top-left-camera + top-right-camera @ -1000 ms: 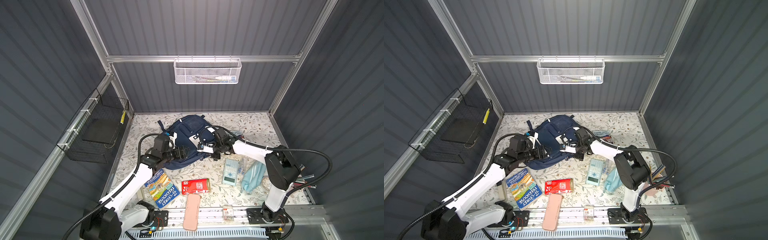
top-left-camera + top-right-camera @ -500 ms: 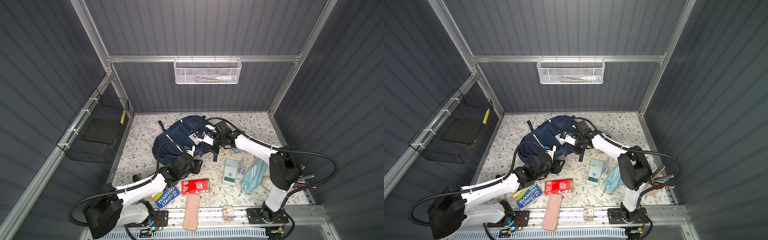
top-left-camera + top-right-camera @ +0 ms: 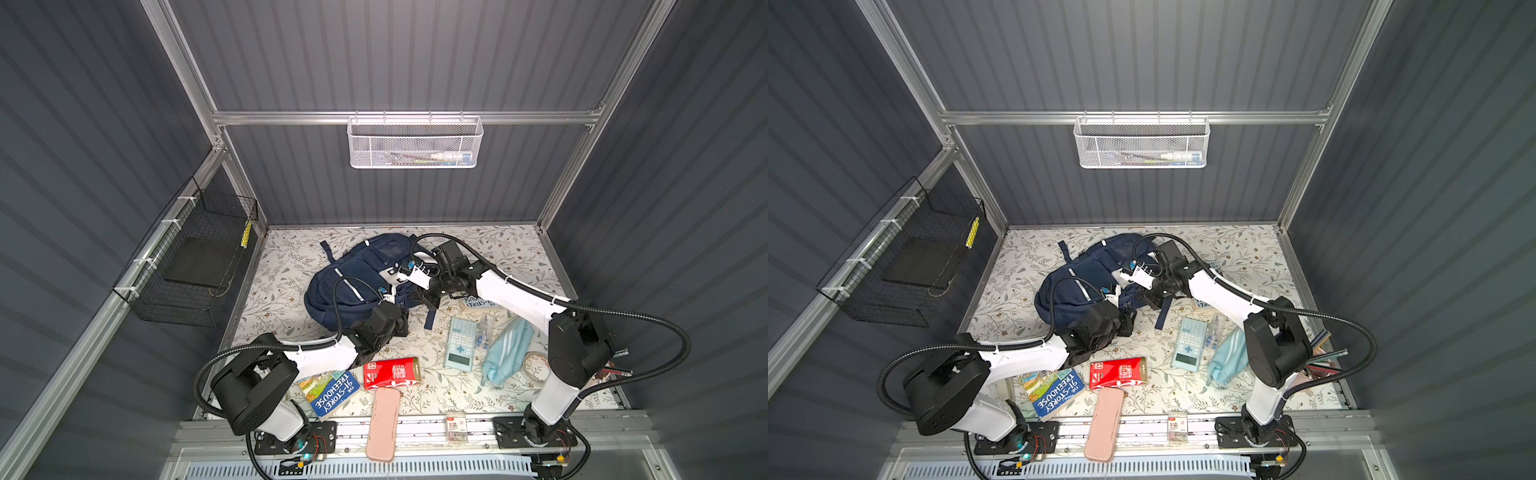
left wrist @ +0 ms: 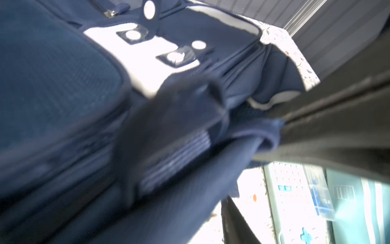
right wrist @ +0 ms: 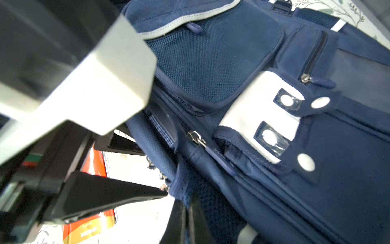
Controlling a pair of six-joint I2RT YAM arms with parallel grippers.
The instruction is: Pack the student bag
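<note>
The backpack (image 3: 353, 282) lies on the flowered table (image 3: 286, 266), toward the back and left of the middle. My right gripper (image 3: 424, 297) is clenched on a blue loop at the backpack's near right edge. The right wrist view shows my fingertips (image 5: 147, 193) pinched onto it. My left gripper (image 3: 398, 326) presses against the backpack's near edge, but its wrist view is blurred and I cannot tell whether it grips fabric. A calculator (image 3: 459, 343) and a red box (image 3: 390, 372) lie nearby.
</note>
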